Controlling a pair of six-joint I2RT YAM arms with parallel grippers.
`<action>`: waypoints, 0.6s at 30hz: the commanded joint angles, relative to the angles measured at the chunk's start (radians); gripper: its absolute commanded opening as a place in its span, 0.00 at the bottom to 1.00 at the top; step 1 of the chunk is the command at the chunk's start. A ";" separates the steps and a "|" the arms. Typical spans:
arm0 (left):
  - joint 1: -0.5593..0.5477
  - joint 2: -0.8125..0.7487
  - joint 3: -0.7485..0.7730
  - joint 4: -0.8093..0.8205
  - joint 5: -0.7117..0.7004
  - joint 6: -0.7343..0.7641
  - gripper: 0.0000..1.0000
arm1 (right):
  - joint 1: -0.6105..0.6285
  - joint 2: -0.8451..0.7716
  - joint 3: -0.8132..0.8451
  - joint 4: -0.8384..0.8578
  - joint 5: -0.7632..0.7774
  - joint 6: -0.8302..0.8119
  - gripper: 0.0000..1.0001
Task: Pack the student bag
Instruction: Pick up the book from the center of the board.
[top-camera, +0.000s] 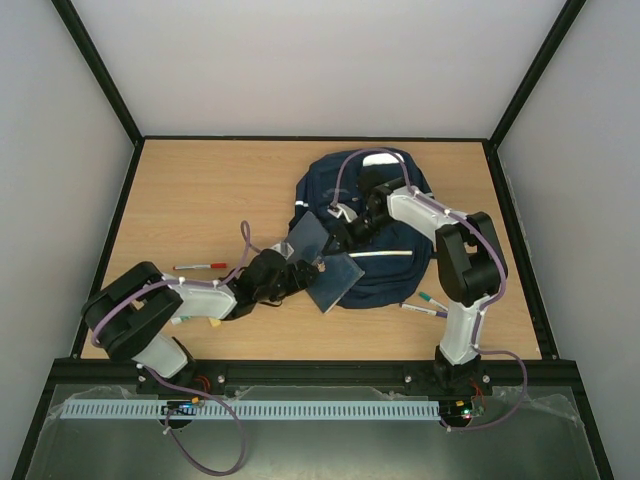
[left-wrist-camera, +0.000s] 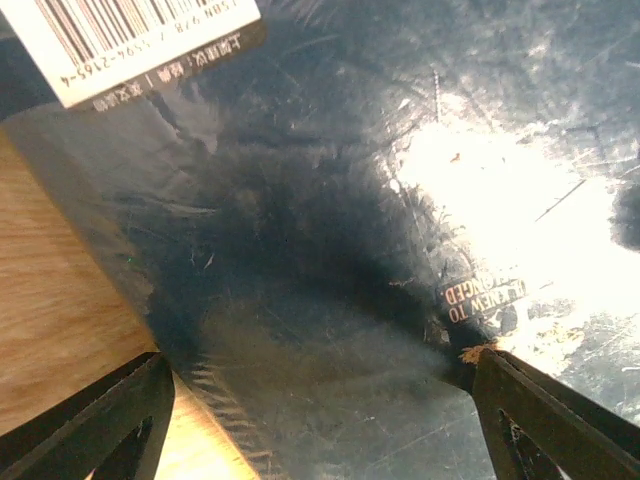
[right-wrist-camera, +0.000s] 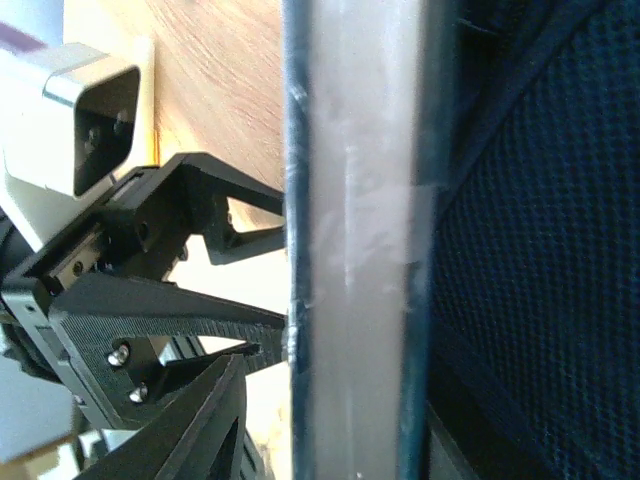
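Left gripper is seen released: its fingers are spread wide and their tips are set against the glossy cover of a dark-blue book, with nothing clasped between them. That book, marked by a white barcode label, is found at the near-left edge of the navy student bag, overlapping it. Right gripper is positioned over the bag's left part, at the same book. In the right wrist view the book is shown edge-on, its pale page block running up the frame. The fingers of that gripper are seen on both sides of the book, which is clenched between them. The bag is laid on the wooden table, right of centre and toward the far edge. A red-capped marker is laid well to the bag's left, and two pens are laid just beside its near-right edge.
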 joint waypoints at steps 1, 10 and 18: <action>-0.031 -0.011 -0.028 -0.044 -0.010 0.038 0.85 | 0.029 -0.014 0.051 -0.085 -0.154 0.015 0.36; -0.083 -0.137 -0.067 0.009 -0.096 0.090 0.85 | 0.088 0.012 0.047 -0.084 0.001 0.022 0.34; -0.085 -0.176 -0.081 0.017 -0.114 0.102 0.84 | 0.166 0.055 0.116 -0.088 0.028 0.024 0.37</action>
